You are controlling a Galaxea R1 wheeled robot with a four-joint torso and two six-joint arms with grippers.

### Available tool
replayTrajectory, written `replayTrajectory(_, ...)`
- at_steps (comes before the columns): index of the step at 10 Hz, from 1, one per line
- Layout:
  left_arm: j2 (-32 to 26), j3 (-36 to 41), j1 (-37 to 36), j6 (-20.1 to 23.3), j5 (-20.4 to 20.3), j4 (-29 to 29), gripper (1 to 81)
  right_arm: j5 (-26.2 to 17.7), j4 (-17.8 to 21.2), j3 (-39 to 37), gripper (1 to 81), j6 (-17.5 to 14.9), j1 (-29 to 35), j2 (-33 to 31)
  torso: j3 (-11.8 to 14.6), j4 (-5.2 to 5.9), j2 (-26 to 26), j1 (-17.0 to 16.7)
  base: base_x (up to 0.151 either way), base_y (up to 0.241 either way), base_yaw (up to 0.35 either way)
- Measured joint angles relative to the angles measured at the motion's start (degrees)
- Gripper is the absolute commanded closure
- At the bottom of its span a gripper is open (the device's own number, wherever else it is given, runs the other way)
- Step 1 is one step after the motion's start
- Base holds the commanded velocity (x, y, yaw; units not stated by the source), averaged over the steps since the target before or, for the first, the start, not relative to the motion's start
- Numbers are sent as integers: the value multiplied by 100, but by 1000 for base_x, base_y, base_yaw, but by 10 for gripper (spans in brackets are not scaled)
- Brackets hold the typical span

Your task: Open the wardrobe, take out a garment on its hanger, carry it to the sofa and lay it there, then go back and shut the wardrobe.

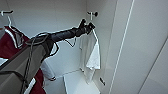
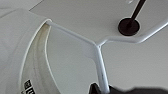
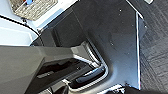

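The left arm reached forward from the near left into the open wardrobe, and the left hand sat at the top of the hanger, directly under the dark peg on the right inner wall. The hanger's hook ran up from the hand to that peg, so the line from hand to peg was short and close to vertical; judged from this, the lift-off turned on that upward direction. In the left wrist view the white stem of the hanger entered between the dark fingertips, and the two shoulder bars spread away from the stem, one up-left to the garment and the other right, below the peg's round base. The left hand appeared clenched on the hanger stem.

The garment hung below the hanger against the right inner wall, near the back right corner of the wardrobe. Its long axis was vertical, and its hem stopped just above the wardrobe floor. It was a plain white T-shirt of thin cloth; its collar showed a label inside.

A maroon jacket hung at the wardrobe's left side, well apart from the garment.

The state of the right hand could not be told.
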Motion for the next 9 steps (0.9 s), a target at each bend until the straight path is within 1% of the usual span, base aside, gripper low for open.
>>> replayTrajectory(2,-196,249,-161,-6,63,-2,811,13,2,0,10,-2,0,-2,-2,0,2,0,0,0,0)
replayTrajectory(4,-552,660,-486,2,18,9,811,27,9,0,10,-2,-1,-20,-2,2,2,0,0,0,0)
replayTrajectory(5,-725,823,-563,13,-1,50,811,28,13,0,10,-2,-12,-35,-2,50,2,0,0,0,0)
replayTrajectory(6,-877,1005,-550,24,29,91,811,28,11,0,10,-4,-23,-38,-2,177,2,0,0,0,0)
replayTrajectory(9,-1420,1459,-530,6,178,179,811,35,13,7,10,-6,40,-35,-2,759,2,2,0,0,0)
